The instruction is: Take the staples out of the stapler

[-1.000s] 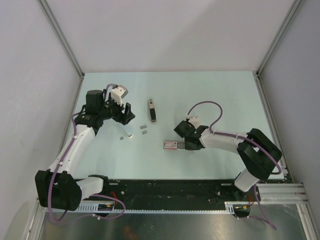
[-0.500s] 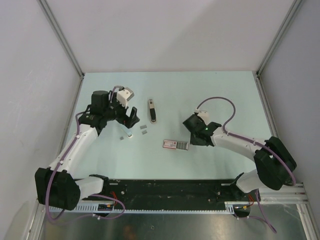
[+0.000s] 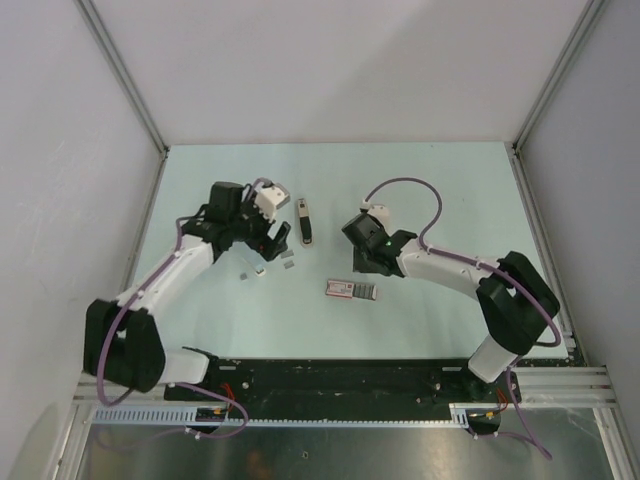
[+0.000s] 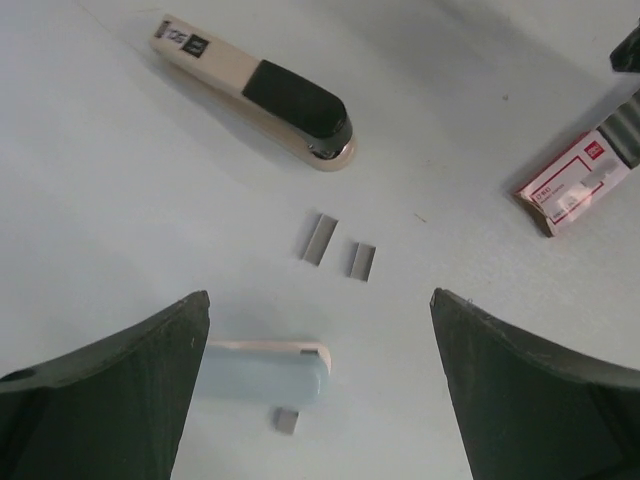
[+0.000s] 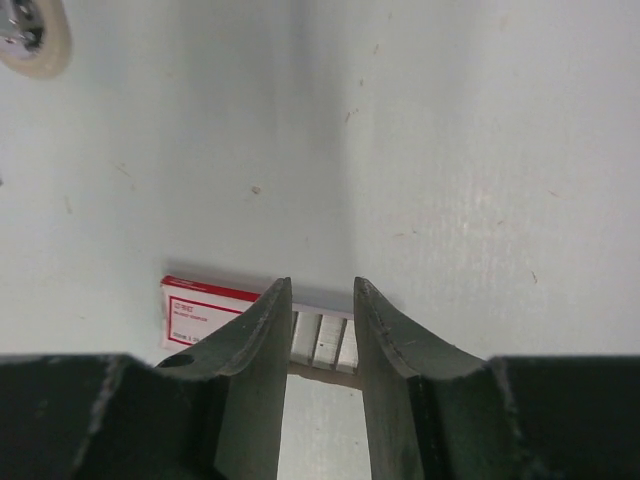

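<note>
So the left gripper hangs over the table with its fingers spread wide and nothing in them. The staples are two short grey strips lying side by side just ahead of it, between the stapler and a pale blue tube. Another tiny bit sits just beside the tube. The right gripper is only cracked open a sliver, empty, hovering by the red staple box.

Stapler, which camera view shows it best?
Left wrist: the whole stapler shows close and sharp, beige with a black top. The top view shows it small; the right wrist catches only one end at its corner.
</note>
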### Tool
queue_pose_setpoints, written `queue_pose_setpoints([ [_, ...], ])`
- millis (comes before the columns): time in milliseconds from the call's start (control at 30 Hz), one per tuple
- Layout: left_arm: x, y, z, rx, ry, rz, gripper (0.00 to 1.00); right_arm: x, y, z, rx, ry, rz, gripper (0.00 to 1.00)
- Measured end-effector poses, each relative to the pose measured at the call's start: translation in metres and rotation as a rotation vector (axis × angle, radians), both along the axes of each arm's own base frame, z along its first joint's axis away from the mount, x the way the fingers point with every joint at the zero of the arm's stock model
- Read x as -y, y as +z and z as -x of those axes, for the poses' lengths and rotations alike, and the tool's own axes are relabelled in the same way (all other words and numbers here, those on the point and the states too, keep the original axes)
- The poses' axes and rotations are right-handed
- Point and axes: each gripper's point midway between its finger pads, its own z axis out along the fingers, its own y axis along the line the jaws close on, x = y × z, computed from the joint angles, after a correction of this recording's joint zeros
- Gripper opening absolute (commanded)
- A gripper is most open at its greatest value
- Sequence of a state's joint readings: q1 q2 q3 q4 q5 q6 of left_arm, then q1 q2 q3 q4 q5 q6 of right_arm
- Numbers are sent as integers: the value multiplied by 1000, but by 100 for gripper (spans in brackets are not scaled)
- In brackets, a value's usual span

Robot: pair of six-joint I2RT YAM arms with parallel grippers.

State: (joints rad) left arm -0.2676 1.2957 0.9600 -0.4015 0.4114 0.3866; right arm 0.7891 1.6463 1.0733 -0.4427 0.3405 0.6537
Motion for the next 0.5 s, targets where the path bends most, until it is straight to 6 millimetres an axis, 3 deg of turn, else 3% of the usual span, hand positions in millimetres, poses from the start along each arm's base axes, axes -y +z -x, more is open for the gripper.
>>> queue_pose_setpoints([
  [200,13,-52,-14,-96,-51,-121,90,4,22,-9,57,-9,-7,39],
  [400,12,-97,-26,-161,-71,-223,82,20,70,-15,148,-33,-68,35],
  [500,16,-106,-29,-164,-96,-258,75,31,91,-21,185,-56,-113,31],
])
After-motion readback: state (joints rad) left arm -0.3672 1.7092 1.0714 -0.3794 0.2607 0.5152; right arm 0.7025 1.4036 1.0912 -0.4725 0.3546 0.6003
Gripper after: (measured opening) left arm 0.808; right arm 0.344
